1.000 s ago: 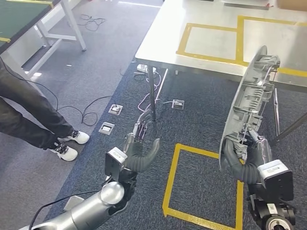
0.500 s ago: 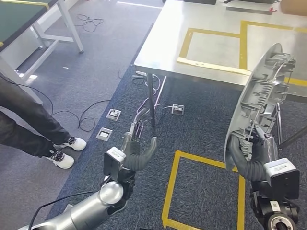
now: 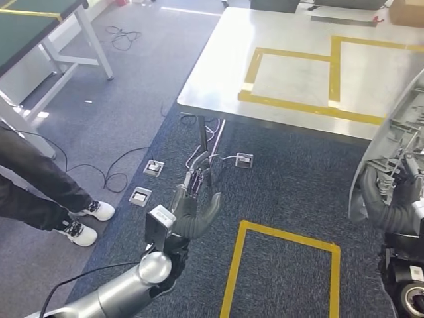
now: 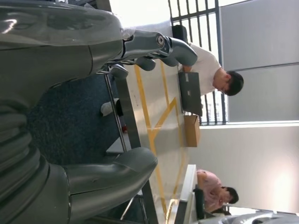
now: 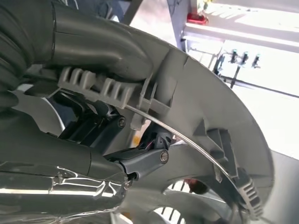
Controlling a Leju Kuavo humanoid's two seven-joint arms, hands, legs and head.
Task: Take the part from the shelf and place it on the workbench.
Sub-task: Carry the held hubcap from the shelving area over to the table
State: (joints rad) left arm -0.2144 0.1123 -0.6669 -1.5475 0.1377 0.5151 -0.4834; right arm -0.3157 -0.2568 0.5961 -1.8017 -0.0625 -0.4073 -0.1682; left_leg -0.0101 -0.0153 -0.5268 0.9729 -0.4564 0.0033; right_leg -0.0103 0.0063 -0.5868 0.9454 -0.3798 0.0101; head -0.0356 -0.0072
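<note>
A long curved grey plastic part (image 3: pixel 395 132) with ribs on its inner side stands upright at the right edge of the head view, gripped near its lower end by my right hand (image 3: pixel 387 199). The right wrist view shows the part (image 5: pixel 197 93) close up, with my fingers (image 5: pixel 105 42) wrapped around its ribbed edge. My left hand (image 3: pixel 195 202) hangs open over the carpet, holding nothing, fingers apart. The workbench (image 3: pixel 300 73) is a pale table ahead, marked with yellow tape rectangles; the part's top overlaps its near right edge.
A yellow tape square (image 3: pixel 282 271) marks the dark carpet below me. A person's legs and white shoes (image 3: pixel 82 222) stand at the left. Cables and floor sockets (image 3: pixel 152 169) lie near the workbench leg (image 3: pixel 204 142). A green-topped table (image 3: pixel 30 20) stands far left. People sit beyond the workbench (image 4: pixel 211 74).
The whole view has shifted as I move toward the workbench. The part and my right hand have slid toward the right edge of the picture; the left hand stays open.
</note>
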